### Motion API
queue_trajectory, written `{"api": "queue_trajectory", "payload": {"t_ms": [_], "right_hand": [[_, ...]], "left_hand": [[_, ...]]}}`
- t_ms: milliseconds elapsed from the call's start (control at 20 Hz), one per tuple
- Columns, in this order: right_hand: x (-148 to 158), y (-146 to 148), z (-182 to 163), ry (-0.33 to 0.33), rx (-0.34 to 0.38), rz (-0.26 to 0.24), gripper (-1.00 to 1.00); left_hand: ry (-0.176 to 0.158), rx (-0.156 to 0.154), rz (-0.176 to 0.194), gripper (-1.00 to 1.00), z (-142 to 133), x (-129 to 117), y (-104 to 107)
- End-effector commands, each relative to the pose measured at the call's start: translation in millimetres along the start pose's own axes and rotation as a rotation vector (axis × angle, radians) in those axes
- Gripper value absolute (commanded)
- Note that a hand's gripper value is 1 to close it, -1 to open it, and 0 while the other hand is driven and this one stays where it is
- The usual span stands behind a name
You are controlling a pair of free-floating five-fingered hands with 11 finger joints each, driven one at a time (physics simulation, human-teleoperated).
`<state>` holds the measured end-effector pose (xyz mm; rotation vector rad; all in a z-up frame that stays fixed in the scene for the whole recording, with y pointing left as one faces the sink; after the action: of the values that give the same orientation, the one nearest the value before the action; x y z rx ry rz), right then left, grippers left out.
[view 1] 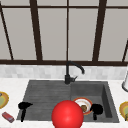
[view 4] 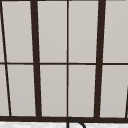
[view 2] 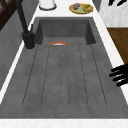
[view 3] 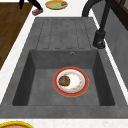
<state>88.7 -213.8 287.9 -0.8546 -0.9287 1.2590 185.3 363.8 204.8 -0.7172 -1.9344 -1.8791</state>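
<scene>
We are looking at the left hand (view 1: 24, 106) hanging over the front left corner of the sink (view 1: 45, 92), above the ribbed drainboard (view 2: 65, 75). In the left side view it is reaching in from the front edge with its fingers (view 2: 117, 74) straight and spread apart, holding nothing. A small red block (view 1: 8, 117) is lying on the counter just to its left and slightly nearer the front, its long axis slanting across the counter. Beyond the block, a yellow plate (view 1: 2, 99) is sitting at the far left.

The right hand (view 1: 97, 109) is hovering at the front right of the basin. Seen from the left side, it is hanging at the far end with its fingers (view 2: 116, 2) apart and empty. The red-rimmed plate (view 3: 70, 81) is lying flat on the basin floor with a brown lump of food (view 3: 64, 81) on its near half. From the front, this plate is sitting just to the left of the right hand, so the right hand is the nearer one and the left hand is well apart from it.

A large red sphere (view 1: 67, 115) is covering the plate's near left edge in the front view, between the two hands. The black faucet (view 1: 71, 71) is standing behind the basin, clear of both hands. Another yellow plate (view 1: 124, 109) and a white container (view 1: 125, 83) are sitting on the right counter.
</scene>
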Motion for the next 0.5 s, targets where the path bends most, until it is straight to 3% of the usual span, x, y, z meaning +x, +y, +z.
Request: {"api": "queue_trajectory", "payload": {"t_ms": [0, 200, 300, 450], "right_hand": [[0, 0, 0, 0.0, 0.0, 0.0, 0.0], [0, 0, 0, 0.0, 0.0, 0.0, 0.0], [0, 0, 0, 0.0, 0.0, 0.0, 0.0], [0, 0, 0, 0.0, 0.0, 0.0, 0.0]], "left_hand": [[0.074, 0.04, -0.014, -1.0, -12, -1, -7], [0.091, 0.055, -0.007, -1.0, -18, -2, -22], [0.081, 0.027, -0.004, -1.0, -27, -4, -30], [0.089, 0.025, -0.004, -1.0, -35, -5, -40]]}}
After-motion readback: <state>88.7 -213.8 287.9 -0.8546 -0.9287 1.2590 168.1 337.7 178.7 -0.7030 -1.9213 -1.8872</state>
